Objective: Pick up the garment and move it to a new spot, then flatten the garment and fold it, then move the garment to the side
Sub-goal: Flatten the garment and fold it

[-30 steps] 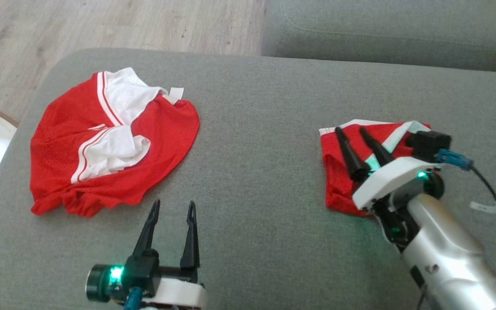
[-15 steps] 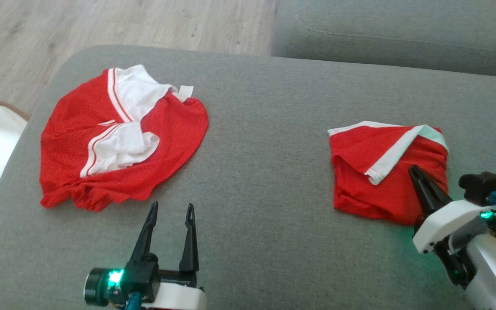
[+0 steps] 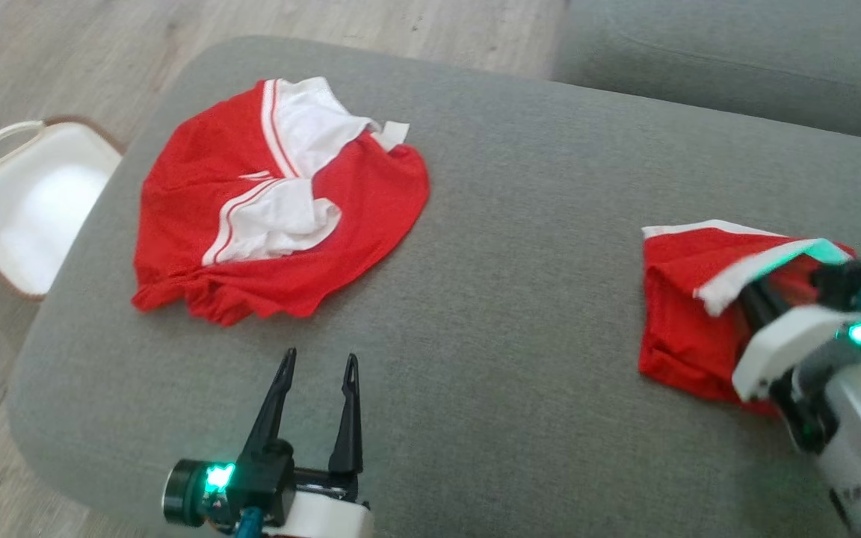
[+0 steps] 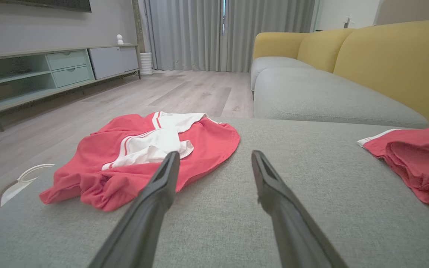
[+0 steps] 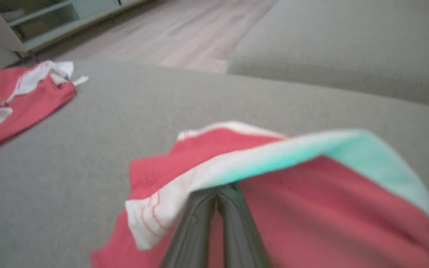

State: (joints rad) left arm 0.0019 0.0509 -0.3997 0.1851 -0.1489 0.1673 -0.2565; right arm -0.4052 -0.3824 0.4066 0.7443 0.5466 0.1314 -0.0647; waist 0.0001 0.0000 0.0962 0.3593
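Right gripper (image 5: 217, 190) is clenched, its fingers pressed together with the tips tucked under the white band of the folded red garment (image 3: 673, 314); I cannot tell whether cloth is pinched. That garment lies at the right end of the grey sofa cushion (image 3: 520, 224). Left gripper (image 3: 321, 356) hangs released near the crumpled red-and-white garment (image 3: 191, 179). Beside the cushion sits a white basket (image 3: 42, 202).
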